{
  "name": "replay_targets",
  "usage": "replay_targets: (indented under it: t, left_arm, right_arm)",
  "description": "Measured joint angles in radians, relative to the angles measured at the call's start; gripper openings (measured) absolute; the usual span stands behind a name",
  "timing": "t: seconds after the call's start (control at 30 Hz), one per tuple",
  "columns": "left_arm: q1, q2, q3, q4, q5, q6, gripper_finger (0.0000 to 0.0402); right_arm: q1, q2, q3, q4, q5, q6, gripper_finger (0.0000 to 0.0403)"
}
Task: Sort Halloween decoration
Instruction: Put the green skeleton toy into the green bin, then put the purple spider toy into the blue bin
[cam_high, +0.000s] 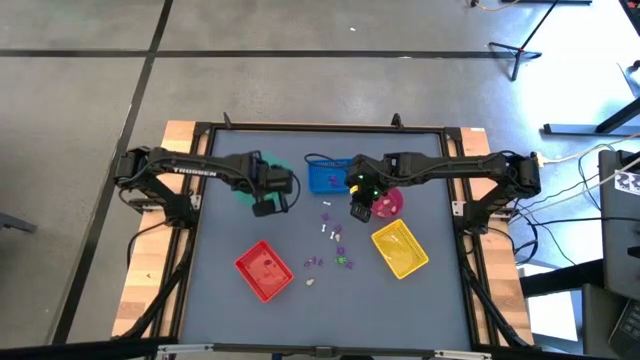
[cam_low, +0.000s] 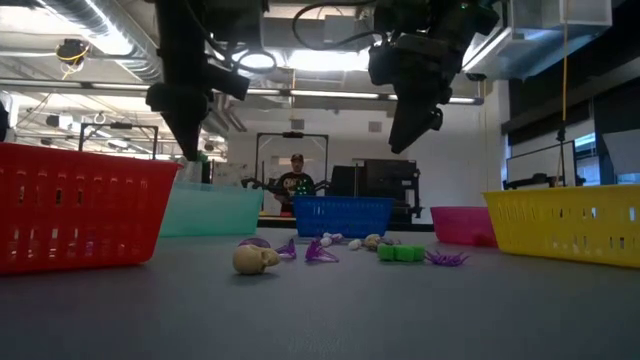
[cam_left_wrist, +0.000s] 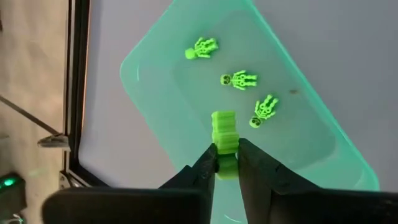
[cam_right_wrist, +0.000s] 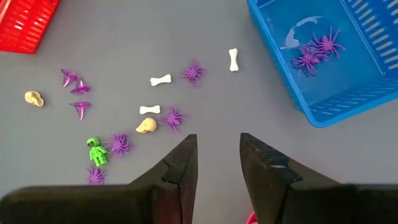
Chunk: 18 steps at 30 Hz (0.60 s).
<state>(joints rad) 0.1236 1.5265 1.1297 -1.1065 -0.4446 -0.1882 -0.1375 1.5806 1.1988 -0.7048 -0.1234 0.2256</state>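
Observation:
My left gripper (cam_left_wrist: 227, 158) hangs over the green tray (cam_left_wrist: 161, 81) at the far left, shut on a small green trinket (cam_left_wrist: 224, 127). Three green skeletons (cam_left_wrist: 239, 79) lie flat on that tray's floor. My right gripper (cam_right_wrist: 219, 155) stands open above the table between the blue tray (cam_right_wrist: 348, 93) and the loose Halloween decoration (cam_high: 330, 235), with nothing between its fingers. On the table lie purple spiders (cam_right_wrist: 173, 117), white bones (cam_right_wrist: 160, 79), a skull (cam_right_wrist: 146, 126) and a green skeleton (cam_right_wrist: 96, 151). Purple spiders (cam_right_wrist: 314, 50) lie in the blue tray. My left gripper pinches the green trinket by one end (cam_left_wrist: 227, 167) between its two fingertips. The other end (cam_left_wrist: 224, 121) sticks out past the tips. The fingers come from above, slanting down. The trinket is lifted clear above the green tray's floor.
A red tray (cam_high: 264, 270) stands near left and a yellow tray (cam_high: 400, 248) near right. A pink bowl (cam_high: 390, 203) sits beside my right gripper (cam_high: 360, 210). Bare grey table lies along the near edge. A person stands in the room behind the table.

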Motion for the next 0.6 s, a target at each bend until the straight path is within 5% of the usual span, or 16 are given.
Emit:
replay_targets:
  t: [0.33,0.6]
  left_arm:
    - [0.022,0.0,0.0,0.0,0.0,-0.049,0.0121]
    - [0.022,0.001,0.0,0.0,0.0,-0.088,0.0143]
  right_arm:
    - [0.0,0.0,0.0,0.0,0.0,0.0,0.0119]
    - [0.0,0.0,0.0,0.0,0.0,0.001,0.0119]
